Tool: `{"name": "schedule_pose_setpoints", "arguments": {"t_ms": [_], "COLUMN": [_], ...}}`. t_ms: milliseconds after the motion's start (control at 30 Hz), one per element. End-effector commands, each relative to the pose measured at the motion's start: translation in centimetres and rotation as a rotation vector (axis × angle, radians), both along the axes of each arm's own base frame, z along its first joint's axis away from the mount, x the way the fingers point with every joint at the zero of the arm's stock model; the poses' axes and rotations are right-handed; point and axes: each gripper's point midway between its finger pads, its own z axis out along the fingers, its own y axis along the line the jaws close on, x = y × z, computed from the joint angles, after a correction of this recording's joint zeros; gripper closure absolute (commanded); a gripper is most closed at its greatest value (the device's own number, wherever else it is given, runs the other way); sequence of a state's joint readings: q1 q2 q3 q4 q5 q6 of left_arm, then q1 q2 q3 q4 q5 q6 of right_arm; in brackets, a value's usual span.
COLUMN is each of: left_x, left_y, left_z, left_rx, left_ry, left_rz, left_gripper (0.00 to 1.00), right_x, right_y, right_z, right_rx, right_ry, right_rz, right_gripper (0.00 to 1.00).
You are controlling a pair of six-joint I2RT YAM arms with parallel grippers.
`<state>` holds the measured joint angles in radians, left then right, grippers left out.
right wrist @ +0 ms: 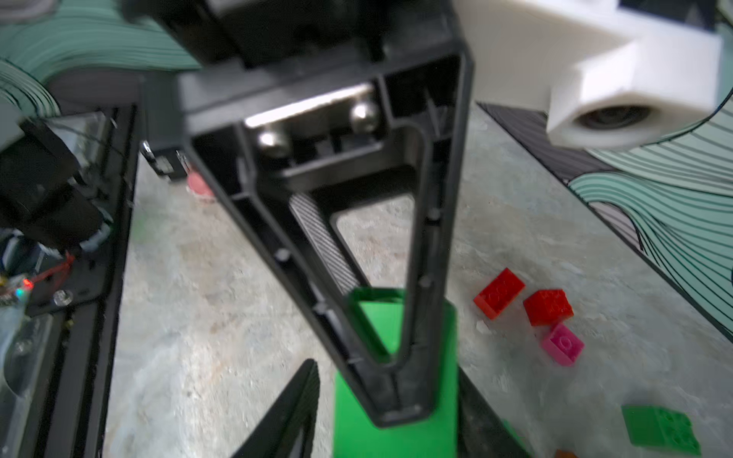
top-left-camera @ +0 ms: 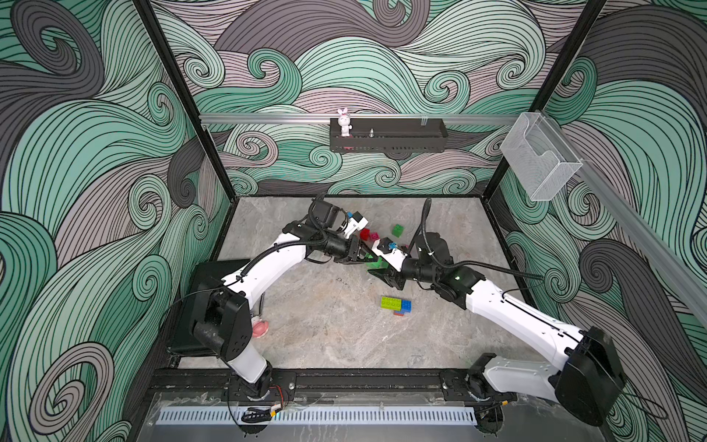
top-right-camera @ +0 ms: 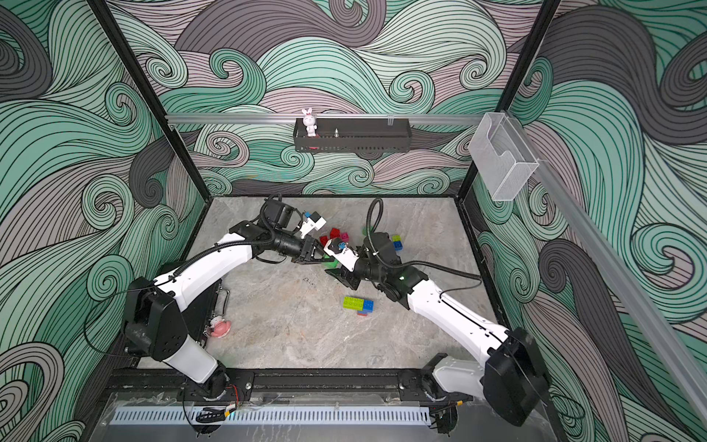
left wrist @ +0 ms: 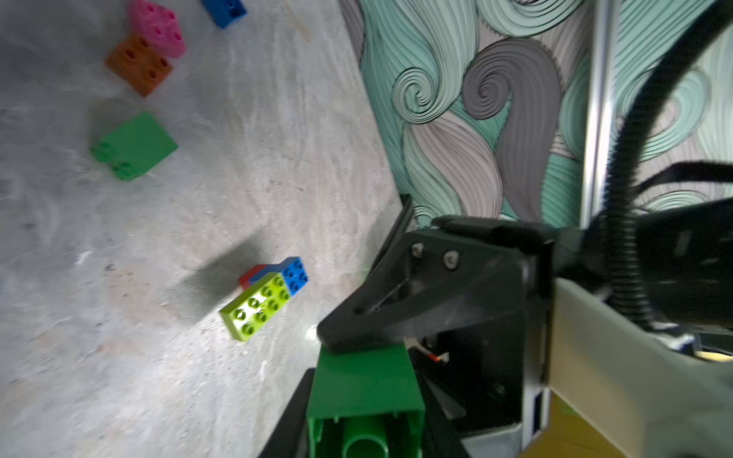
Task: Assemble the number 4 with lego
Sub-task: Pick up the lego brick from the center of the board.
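Two hands on one dark green brick point(right wrist: 396, 440), just beyond the lime-and-blue stack point(top-left-camera: 396, 304).

Nearest, the stack lies on the grey marbled table point(top-left-camera: 325, 336). Just beyond it the left hand point(left wrist: 365, 384) is clamped on the brick; the right hand point(right wrist: 388, 380) stands slack, a gap beside one finger. Risk: if the left grip is off-centre, the brick may twist or drop as the hands part. Farther beyond the stack lie red bricks point(top-left-camera: 365, 234) and a pink brick point(right wrist: 563, 344); swirl-patterned walls point(top-left-camera: 95, 191) enclose all.
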<state>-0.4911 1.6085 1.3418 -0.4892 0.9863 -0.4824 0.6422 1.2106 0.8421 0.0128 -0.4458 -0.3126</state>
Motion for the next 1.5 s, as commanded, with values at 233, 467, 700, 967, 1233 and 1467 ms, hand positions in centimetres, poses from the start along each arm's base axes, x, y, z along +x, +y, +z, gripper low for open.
{"name": "schedule_pose_setpoints", "arguments": {"t_ms": [233,467,700,967,1233,1467], "left_x": [-2.2,-2.1,-2.0,-1.8,-1.7,-0.1], "left_y": [0.3,0.2,0.1,0.0,0.0,1.6], "left_z": [8.6,9.5,9.9,9.9,9.6,7.2], "left_rx": [-0.264,-0.287,-0.299,-0.309,-0.308,-0.181], "left_ry": [0.023,0.023,0.02,0.024,0.03,-0.063], "left_rz": [-0.081,-0.077,-0.077,-0.072,-0.07,0.075], "left_gripper": [1.0,1.0,1.0,1.0,1.0,0.24], "right_x": [0.5,-0.3,-0.2,-0.1,0.0,2.2], "right_y": [-1.3,-0.7,-0.2,0.1,0.1,-2.3], "right_z": [8.1,10.5,11.7,12.5,13.7,8.2], "right_rx": [0.38,0.468,0.499,0.534,0.585,0.41], "right_ry": [-0.067,-0.089,-0.113,-0.125,-0.122,0.093], "right_rz": [0.017,0.1,0.121,0.124,0.115,-0.169], "right_gripper": [0.41,0.47,0.52,0.61,0.77,1.0]}}
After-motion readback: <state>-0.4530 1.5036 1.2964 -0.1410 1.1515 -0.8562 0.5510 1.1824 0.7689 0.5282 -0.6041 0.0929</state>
